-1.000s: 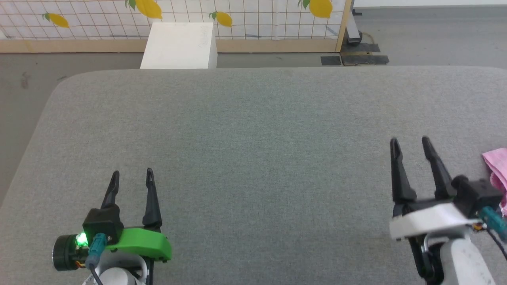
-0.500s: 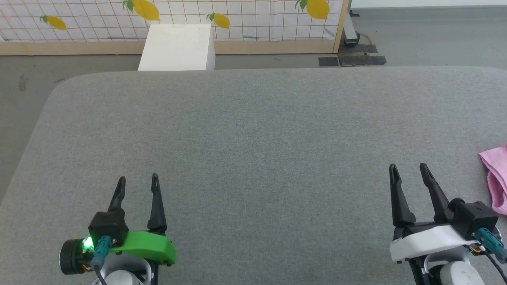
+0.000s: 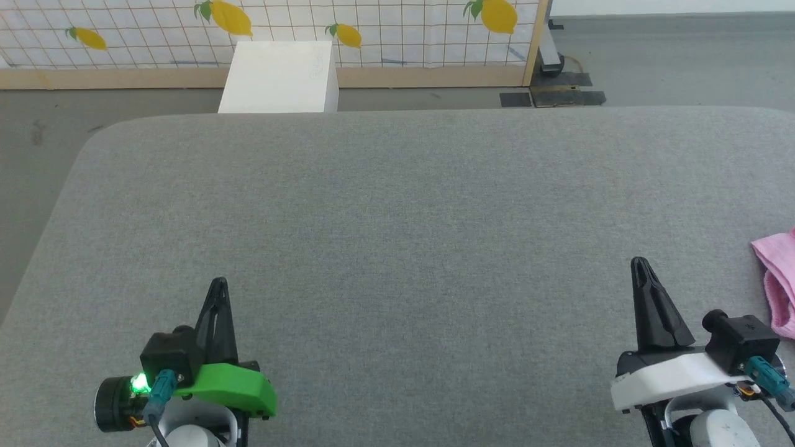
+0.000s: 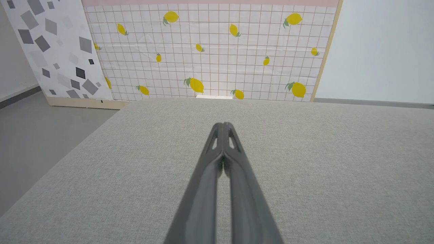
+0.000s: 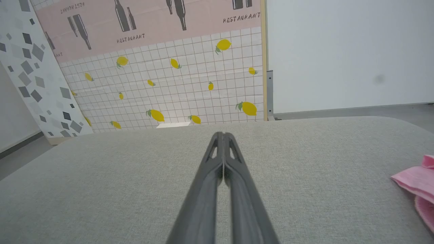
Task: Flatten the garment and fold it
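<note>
Arms sit low at the near side of the head view, both pointing toward 12 o'clock over the grey counter (image 3: 397, 205). The left tool (image 3: 218, 284), on its green mount, is at 7 o'clock; its two dark fingers (image 4: 203, 193) are pressed together into a single spike, clenched on nothing. The right tool (image 3: 641, 263), on its white mount, is at 5 o'clock, likewise clenched with nothing between the fingers. In the left wrist view the left tool (image 4: 223, 126) runs straight up from 6 o'clock with the tips touching, above bare grey fabric. The right wrist view gives the same pose for the right tool (image 5: 223, 135).

The garment (image 3: 777, 282) lies on the counter at 4 o'clock in the head view, near the right tool's 3 o'clock side but apart from it. The frame edge cuts it, so a pink folded corner is all that can be read; its shape and how it is laid out cannot be told. In the right wrist view the garment (image 5: 416, 184) is at 4 o'clock, also cropped.

Past the counter's far edge, at 11 o'clock, a white box (image 3: 279, 77) stands on the floor in front of a lemon-print screen (image 3: 404, 28)
</note>
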`<state>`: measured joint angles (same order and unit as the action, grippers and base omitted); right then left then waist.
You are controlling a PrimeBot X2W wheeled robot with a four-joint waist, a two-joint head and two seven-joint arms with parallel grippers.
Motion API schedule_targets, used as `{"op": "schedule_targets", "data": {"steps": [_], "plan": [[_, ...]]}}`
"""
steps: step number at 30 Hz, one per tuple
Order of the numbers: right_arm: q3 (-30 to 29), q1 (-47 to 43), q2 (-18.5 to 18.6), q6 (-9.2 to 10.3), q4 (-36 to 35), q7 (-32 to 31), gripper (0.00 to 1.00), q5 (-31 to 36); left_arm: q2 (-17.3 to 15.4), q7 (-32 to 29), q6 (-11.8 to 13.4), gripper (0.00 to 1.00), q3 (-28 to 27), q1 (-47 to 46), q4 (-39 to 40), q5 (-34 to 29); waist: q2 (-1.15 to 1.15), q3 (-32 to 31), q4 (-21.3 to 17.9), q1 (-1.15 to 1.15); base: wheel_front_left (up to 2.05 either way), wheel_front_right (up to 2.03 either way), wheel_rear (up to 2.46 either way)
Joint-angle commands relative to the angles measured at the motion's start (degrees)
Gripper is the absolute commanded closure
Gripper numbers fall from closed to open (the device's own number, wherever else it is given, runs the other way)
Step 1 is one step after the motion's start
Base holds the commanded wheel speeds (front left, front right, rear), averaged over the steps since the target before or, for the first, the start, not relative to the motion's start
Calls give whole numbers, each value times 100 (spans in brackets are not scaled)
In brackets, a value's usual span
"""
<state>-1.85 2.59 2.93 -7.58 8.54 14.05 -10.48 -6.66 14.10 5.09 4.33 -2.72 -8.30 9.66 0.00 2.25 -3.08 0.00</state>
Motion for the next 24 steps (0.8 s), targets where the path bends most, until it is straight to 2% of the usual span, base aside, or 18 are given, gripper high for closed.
{"op": "schedule_targets", "data": {"steps": [1, 24], "plan": [[10, -17, 0, 1, -47, -37, 100, 62, 25, -42, -33, 100, -23, 17, 43, -42, 0, -3, 5, 0, 0, 0, 0], [44, -64, -1, 2, -204, -303, 100, 254, 94, -308, -125, 100, -103, 67, 197, -222, 0, -46, 64, 0, 0, 0, 0]]}}
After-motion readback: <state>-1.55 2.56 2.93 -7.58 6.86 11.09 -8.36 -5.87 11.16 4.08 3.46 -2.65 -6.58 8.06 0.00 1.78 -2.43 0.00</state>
